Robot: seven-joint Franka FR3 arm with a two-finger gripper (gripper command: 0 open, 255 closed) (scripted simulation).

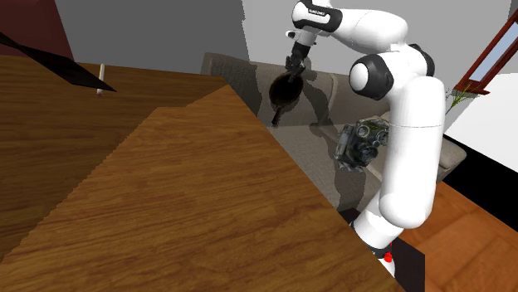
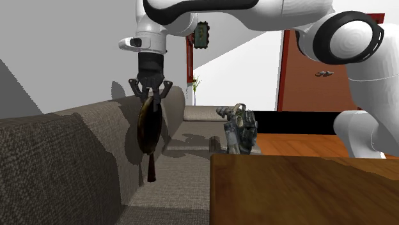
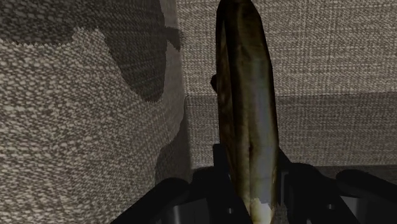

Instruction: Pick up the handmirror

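Gripper clenched on upper rim of dark handmirror. Handmirror suspended above seat of grey sofa, handle downward, close to sofa backrest.

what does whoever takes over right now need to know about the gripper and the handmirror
Gripper: shut on the handmirror, clasping the top of its round head.
Handmirror: in the air, handle pointing down, hanging in front of the backrest of the grey sofa, and it looks clear of the seat.
Nearby: a dark gadget sits on the sofa seat, beyond the wooden table.
Done: mirror grasped and off the sofa.
Left: probably just hold it steady; the grip is near the rim, so avoid jerks.
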